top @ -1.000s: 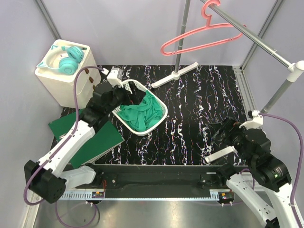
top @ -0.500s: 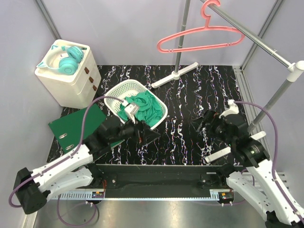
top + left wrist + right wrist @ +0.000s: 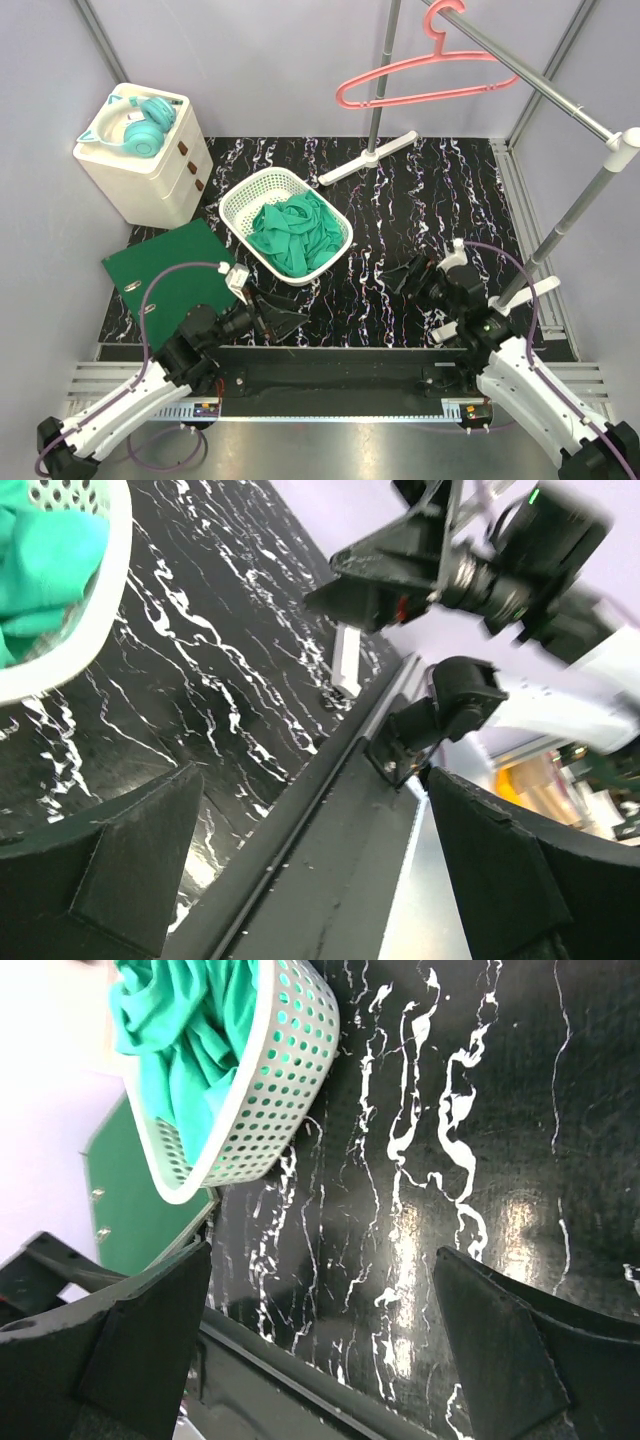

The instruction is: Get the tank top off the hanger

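The teal-green tank top (image 3: 296,233) lies crumpled in the white basket (image 3: 240,193) at mid-left of the table; it also shows in the right wrist view (image 3: 180,1050) and at the top left of the left wrist view (image 3: 40,565). The coral-pink hanger (image 3: 425,80) hangs bare on the grey rail (image 3: 540,85) at the top. My left gripper (image 3: 281,314) is open and empty, low near the table's front edge. My right gripper (image 3: 408,277) is open and empty at the front right, above the table.
A dark-green folder (image 3: 165,275) lies left of the basket. A white drawer box (image 3: 150,175) with teal headphones (image 3: 135,122) stands at the back left. The rail's stand base (image 3: 368,158) rests at the back centre. A support pole (image 3: 580,200) rises on the right.
Both arms have come down lower. The left gripper left the basket, where the tank top stays, and dropped to the front edge. The hanger swings slightly on the rail.
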`<state>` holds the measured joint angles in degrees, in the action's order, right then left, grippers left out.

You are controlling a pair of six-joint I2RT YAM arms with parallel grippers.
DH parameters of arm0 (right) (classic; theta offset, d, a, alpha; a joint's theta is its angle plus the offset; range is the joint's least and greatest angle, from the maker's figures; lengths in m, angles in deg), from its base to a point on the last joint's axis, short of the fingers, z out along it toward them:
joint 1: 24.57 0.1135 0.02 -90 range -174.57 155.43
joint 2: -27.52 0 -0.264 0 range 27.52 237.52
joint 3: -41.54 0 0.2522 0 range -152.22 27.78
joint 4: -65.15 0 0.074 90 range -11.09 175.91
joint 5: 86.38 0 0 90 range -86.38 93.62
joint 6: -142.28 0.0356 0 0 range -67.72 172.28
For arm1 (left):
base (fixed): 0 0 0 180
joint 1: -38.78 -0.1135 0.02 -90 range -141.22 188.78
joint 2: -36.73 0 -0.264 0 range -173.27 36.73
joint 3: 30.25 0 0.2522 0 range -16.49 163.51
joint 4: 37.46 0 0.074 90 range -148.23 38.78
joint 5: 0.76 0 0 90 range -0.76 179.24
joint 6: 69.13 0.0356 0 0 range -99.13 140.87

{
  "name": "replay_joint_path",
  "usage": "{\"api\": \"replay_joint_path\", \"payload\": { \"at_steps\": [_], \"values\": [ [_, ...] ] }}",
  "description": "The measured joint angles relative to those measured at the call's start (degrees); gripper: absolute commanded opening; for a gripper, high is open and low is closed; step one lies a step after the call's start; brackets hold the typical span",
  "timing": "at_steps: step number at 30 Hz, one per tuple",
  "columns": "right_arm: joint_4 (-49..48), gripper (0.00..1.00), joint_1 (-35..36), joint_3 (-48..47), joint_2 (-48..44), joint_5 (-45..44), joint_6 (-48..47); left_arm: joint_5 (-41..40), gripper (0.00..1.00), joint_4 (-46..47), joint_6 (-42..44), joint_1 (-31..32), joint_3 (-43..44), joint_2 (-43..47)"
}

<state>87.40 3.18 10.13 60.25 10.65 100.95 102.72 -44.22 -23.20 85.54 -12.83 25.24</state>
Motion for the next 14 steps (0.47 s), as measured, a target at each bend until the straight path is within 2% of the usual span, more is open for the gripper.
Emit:
{"api": "replay_joint_path", "payload": {
  "at_steps": [5, 10, 14],
  "values": [
    [-5.6, 1.00, 0.0, 9.3, -13.4, -0.2, 5.1, -0.4, 0.99, -1.2, -4.0, 0.0, -1.5, 10.1],
    [-6.0, 1.00, 0.0, 14.9, -28.8, -1.3, 11.3, -0.4, 0.99, -2.5, -6.5, 0.0, -1.4, 11.1],
    [-5.5, 1.00, 0.0, 14.9, -29.4, -2.0, 14.0, 0.0, 0.99, -2.3, -8.3, 0.0, -1.4, 11.1]
  ]
}}
